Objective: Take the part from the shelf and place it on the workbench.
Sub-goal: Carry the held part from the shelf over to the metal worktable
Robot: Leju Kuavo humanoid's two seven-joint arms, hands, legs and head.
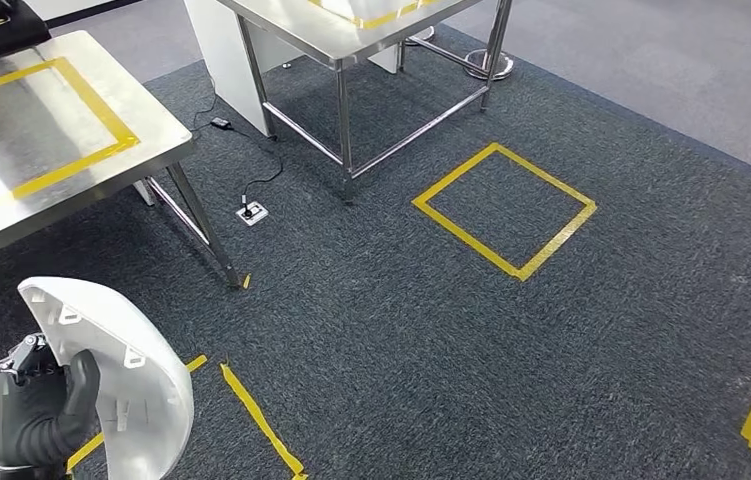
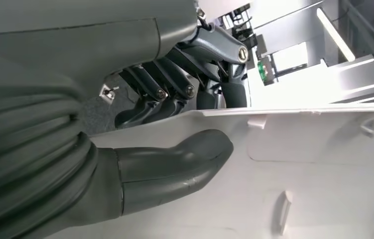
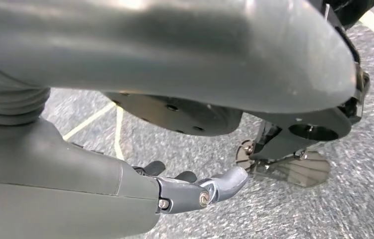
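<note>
Head view has the left hand [image 1: 39, 400] at the near left, gripping a white curved plastic part [image 1: 116, 365] held upright, likely so it clears the floor while carried toward the steel workbench [image 1: 11, 160] at far left. Its thumb [image 2: 175, 159] presses the ribbed inner face of the part, fingers [image 2: 145, 107] wrapped behind its edge. Down by the carpet [image 1: 431, 330], the right hand [image 3: 194, 191] hangs with fingers loosely curled, holding nothing.

Head view looks down from high over carpet [image 1: 401, 330]; both wrist views sit close behind each robot hand
</note>
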